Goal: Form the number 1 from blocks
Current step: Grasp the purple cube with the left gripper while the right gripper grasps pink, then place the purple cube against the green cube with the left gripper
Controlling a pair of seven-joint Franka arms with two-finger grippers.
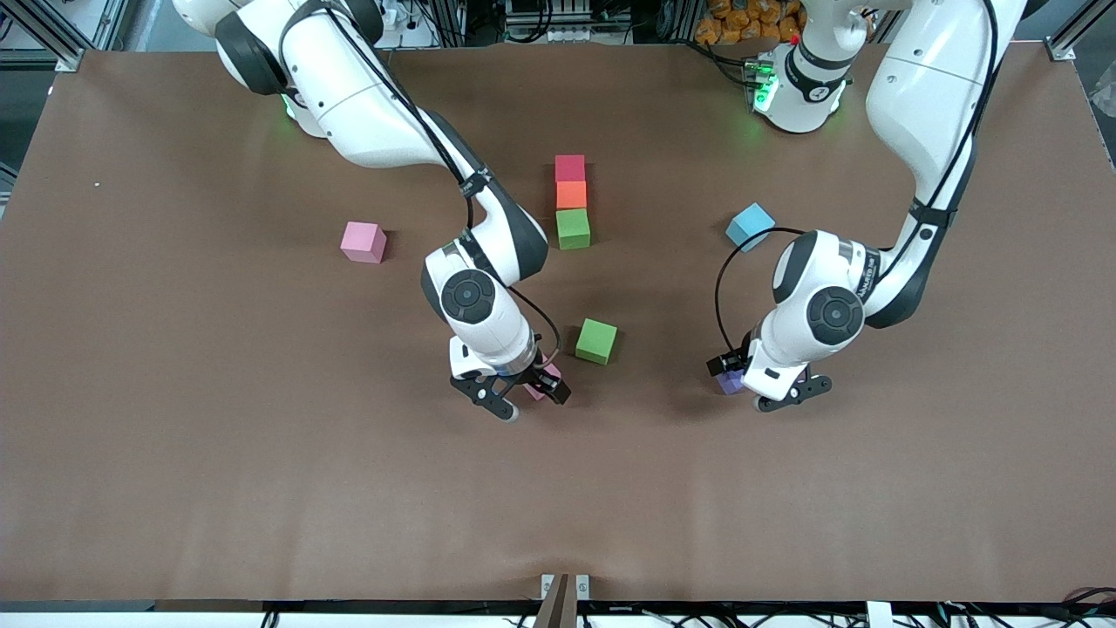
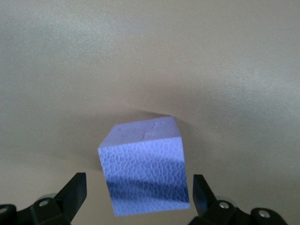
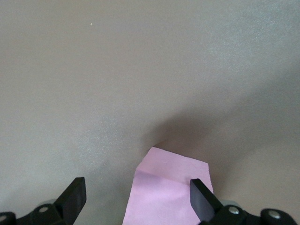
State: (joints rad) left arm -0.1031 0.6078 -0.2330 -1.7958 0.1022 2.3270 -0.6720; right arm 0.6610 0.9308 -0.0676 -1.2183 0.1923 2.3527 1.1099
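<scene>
A pink block (image 1: 364, 242) sits alone toward the right arm's end of the table. The right gripper (image 1: 523, 397) hangs wide open around a second pink block (image 3: 168, 192), gripping nothing. Mid-table, red (image 1: 569, 167), orange (image 1: 571, 194) and green (image 1: 573, 228) blocks touch in a line (another green (image 1: 596, 340) lies apart, nearer the camera). The left gripper (image 1: 789, 394), equally spread, straddles the purple block (image 2: 145, 166); a light blue block (image 1: 750, 225) rests nearby.

A brown table (image 1: 174, 480) (matte, faintly creased) fills the view.
</scene>
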